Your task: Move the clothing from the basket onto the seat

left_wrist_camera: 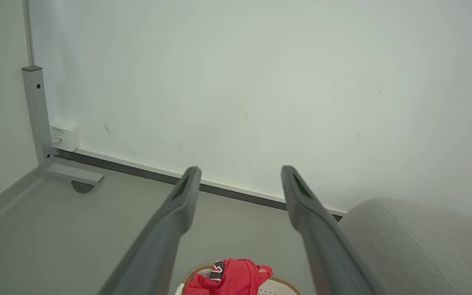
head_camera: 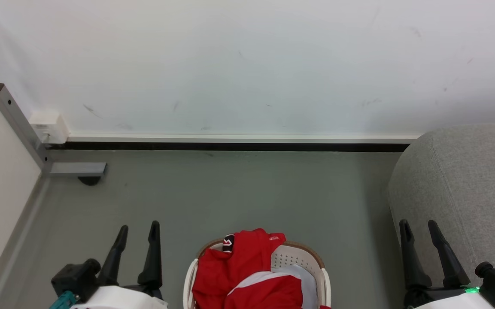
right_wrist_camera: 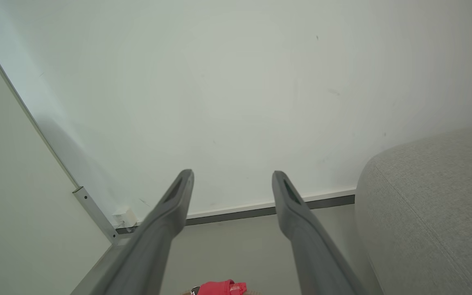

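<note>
Red clothing (head_camera: 241, 268) with white panels and a small black logo patch is heaped in the white basket (head_camera: 301, 257), which stands on the floor at the bottom middle of the head view. Its brown rim shows at the far side. The red heap (left_wrist_camera: 229, 278) also peeks in at the bottom of the left wrist view, and a scrap of the same red cloth (right_wrist_camera: 219, 288) in the right wrist view. The grey seat (head_camera: 466, 189) rises at the right. My left gripper (head_camera: 138, 231) is open, left of the basket. My right gripper (head_camera: 419, 226) is open in front of the seat, holding nothing.
A white wall runs across the back with a dark skirting line. A grey metal post (head_camera: 17, 124) with a foot bracket and a white socket box (head_camera: 50, 126) stand in the left corner. Grey floor (head_camera: 238, 193) lies between wall, basket and seat.
</note>
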### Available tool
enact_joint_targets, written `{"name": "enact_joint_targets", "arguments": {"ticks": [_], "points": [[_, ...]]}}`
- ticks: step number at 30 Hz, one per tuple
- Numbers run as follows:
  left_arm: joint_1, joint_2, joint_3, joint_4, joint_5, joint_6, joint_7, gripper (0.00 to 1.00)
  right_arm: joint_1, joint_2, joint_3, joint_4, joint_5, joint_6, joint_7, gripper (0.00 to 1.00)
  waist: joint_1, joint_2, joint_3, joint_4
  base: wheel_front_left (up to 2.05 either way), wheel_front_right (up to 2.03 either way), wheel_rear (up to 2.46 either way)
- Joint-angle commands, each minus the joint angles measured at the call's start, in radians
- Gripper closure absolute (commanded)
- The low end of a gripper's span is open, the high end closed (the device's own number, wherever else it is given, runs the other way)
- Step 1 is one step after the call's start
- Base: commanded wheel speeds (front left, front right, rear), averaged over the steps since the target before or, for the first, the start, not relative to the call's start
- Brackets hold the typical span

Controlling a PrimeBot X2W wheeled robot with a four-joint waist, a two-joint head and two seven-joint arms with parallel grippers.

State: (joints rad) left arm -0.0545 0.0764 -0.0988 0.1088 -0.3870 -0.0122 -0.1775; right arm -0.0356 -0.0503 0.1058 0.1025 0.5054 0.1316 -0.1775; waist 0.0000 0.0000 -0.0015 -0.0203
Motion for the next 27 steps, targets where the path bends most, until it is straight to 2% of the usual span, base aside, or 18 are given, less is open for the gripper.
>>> {"name": "enact_joint_targets", "arguments": {"ticks": [1,27], "points": [[0.002,0.009,0.001,-0.007,0.027,0.001,-0.009,0.00,0.007,-0.001,0.001,-0.011,-0.024,-0.001,-0.009,0.00,0.0000,0.0000,0.000,0.000,0.00,0.00,0.00],[0.015,-0.002,-0.002,-0.026,0.252,0.005,-0.065,0.00,0.019,0.000,0.014,-0.034,-0.206,-0.002,-0.063,0.00,0.0000,0.0000,-0.003,-0.006,0.00,0.00,0.00]]}}
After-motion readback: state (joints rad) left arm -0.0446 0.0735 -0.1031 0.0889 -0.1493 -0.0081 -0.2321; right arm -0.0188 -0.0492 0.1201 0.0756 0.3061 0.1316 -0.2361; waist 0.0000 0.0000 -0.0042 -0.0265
